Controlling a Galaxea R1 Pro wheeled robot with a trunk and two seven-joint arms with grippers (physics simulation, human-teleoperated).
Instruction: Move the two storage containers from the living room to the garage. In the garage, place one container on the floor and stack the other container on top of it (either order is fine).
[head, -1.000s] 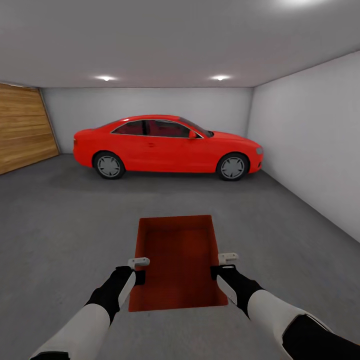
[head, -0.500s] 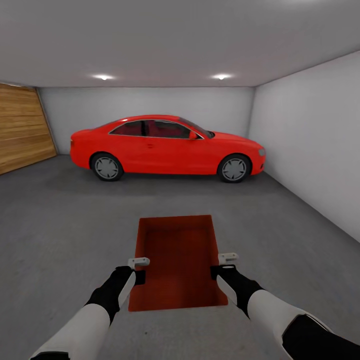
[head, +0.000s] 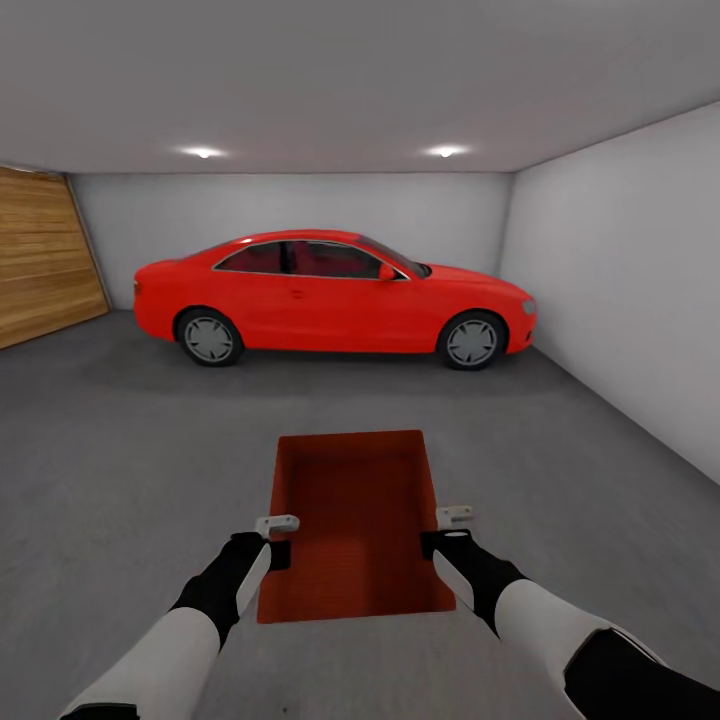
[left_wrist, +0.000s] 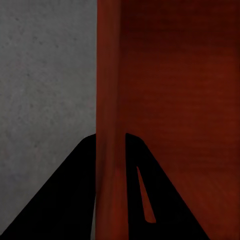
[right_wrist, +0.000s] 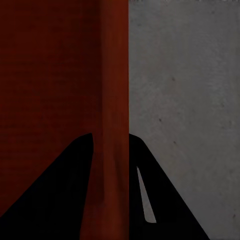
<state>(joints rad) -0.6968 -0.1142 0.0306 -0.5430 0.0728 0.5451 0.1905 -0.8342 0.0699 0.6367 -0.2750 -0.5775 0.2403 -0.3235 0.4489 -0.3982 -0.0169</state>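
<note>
- In the garage, one red-orange storage container (head: 352, 520) is held up over the grey concrete floor (head: 120, 450), in front of the robot.
- Its underside is hidden, so whether a second bin sits beneath cannot be told.
- Both arms reach forward, one on each side.
- The left gripper (head: 277, 537) is clamped on the container's left wall; the right gripper (head: 443, 530) is clamped on its right wall.
- One red car (head: 330, 298) stands far off, sideways by the back wall.
- Two ceiling lights glow.
</note>
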